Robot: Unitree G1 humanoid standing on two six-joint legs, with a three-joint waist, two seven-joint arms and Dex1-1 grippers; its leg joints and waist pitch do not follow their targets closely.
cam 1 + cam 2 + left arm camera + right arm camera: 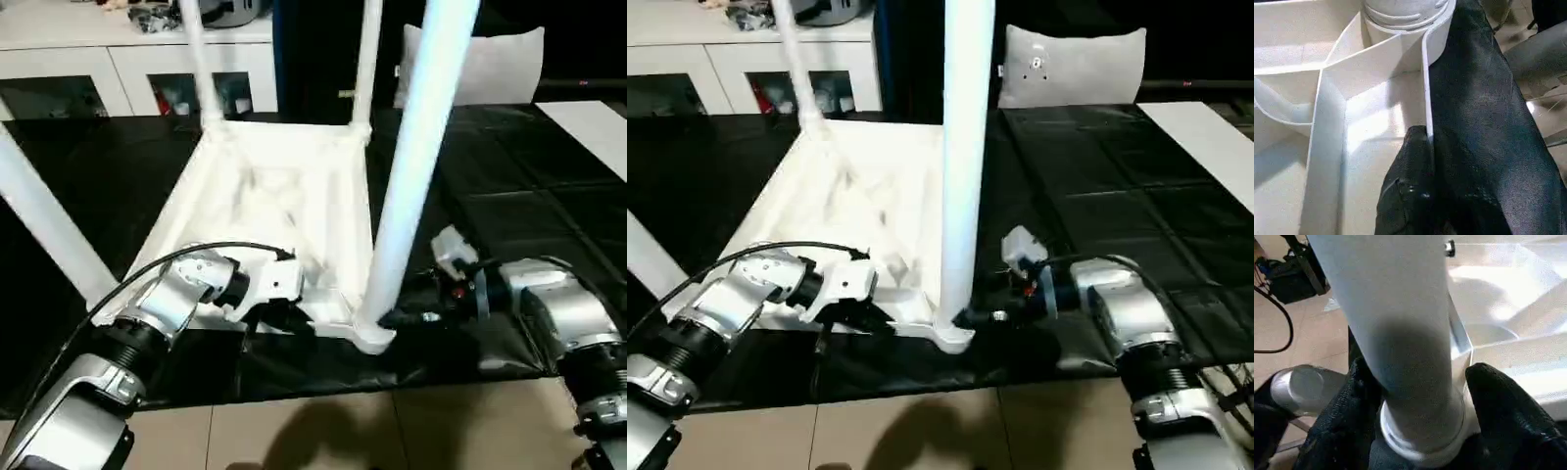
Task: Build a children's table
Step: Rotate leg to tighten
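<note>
The white tabletop [284, 196] lies upside down on a black mat, ribbed underside up. Two legs [196, 59] [367, 59] stand in its far corner sockets, and another leg [39, 211] slants up at the near left. The thick near-right leg [411, 166] stands in its corner socket [372, 338]. My right gripper [970, 318] reaches in from the right, its black fingers [1498, 401] set on both sides of that leg's base [1420, 431], shut on it. My left gripper [289, 318] is shut on the tabletop's thin near rim [1426, 88], close to the same corner.
The black mat [509, 215] ends just behind my forearms, with tan floor tiles [294, 431] below. A white cabinet with glass doors [118, 69] and a grey pillow [490, 64] stand at the back. A white board [593, 122] lies far right. Dark equipment and a cable [1288, 279] sit on the floor.
</note>
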